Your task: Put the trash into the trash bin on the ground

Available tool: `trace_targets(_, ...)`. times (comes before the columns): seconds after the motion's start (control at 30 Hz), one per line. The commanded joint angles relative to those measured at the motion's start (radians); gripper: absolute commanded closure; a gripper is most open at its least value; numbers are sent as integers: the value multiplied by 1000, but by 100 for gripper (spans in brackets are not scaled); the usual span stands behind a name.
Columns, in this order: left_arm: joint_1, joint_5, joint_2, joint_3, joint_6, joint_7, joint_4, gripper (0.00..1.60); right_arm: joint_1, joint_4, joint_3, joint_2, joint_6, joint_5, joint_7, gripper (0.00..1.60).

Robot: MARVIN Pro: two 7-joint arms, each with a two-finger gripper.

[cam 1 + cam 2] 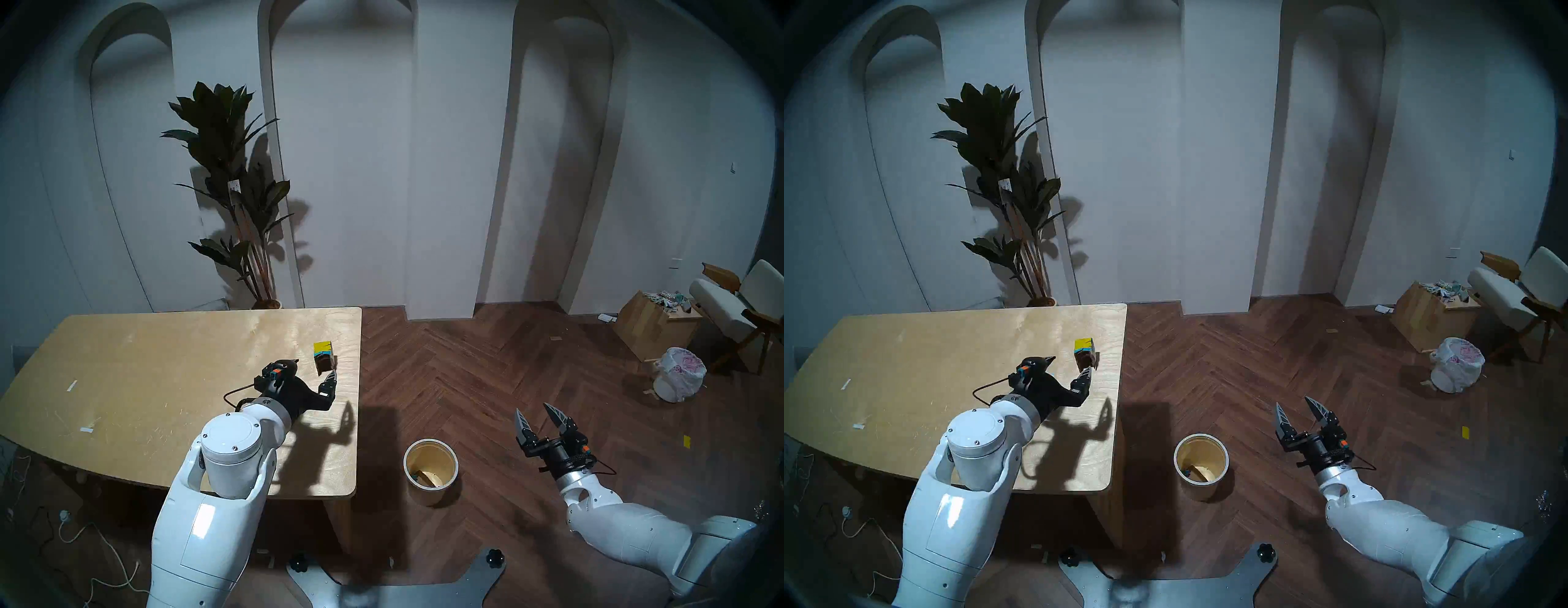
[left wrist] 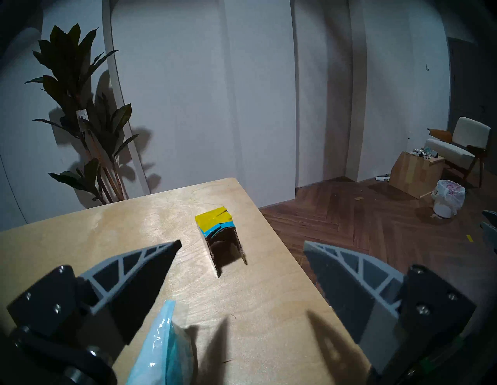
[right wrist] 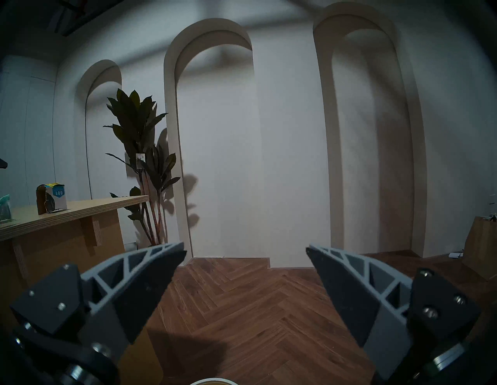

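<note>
- Hovering over the bench's [image 1: 127, 382] right end, the left gripper [image 2: 242, 248] has its jaws spread wide and holds nothing.
- A small box [image 2: 219, 236], yellow on top with a teal band and an open dark end, stands on the bench just ahead of that gripper, near the bench's right edge; in the head view one fingertip [image 1: 331, 375] overlaps the box's lower side, but contact cannot be told.
- A teal-white pouch [image 2: 161, 349] lies on the bench beneath the left gripper, seen in the left wrist view and at the left edge of the right wrist view.
- The right gripper [image 1: 536, 418] hangs over the wood floor [image 1: 488, 361] to the right of the bench, its jaws likewise wide apart and empty, pointing toward the far wall.
- The round cream bin [image 1: 430, 471] stands on the floor between the bench and the right arm; some pale items lie at its bottom, too small to identify.
- Farther right stand a wooden box [image 1: 653, 327], a bag-lined white bin [image 1: 679, 373] and a chair [image 1: 738, 314]; a plant [image 1: 229, 170] rises behind the bench.
</note>
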Motion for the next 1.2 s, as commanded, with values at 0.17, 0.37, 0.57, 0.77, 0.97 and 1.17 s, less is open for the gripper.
trace_targets(0.17, -96, -3, -9, 17, 14, -11, 26, 0, -25, -55, 41, 91, -12, 17, 14, 0)
trace_targets(0.37, -128, -4, -19, 33, 26, -17, 54, 0, -44, -74, 60, 132, -12, 29, 21, 0)
trace_targets(0.57, -167, -5, -30, 51, 40, -25, 98, 0, -68, -94, 82, 180, -12, 44, 29, 0)
trace_targets(0.77, -204, -7, -39, 57, 49, -29, 142, 0, -89, -110, 100, 220, -12, 58, 35, 0)
trace_targets(0.97, -250, -11, -48, 55, 56, -30, 185, 0, -111, -131, 117, 255, -12, 72, 44, 0)
trace_targets(1.17, -294, -20, -59, 51, 59, -30, 225, 0, -133, -157, 131, 287, -12, 86, 54, 0)
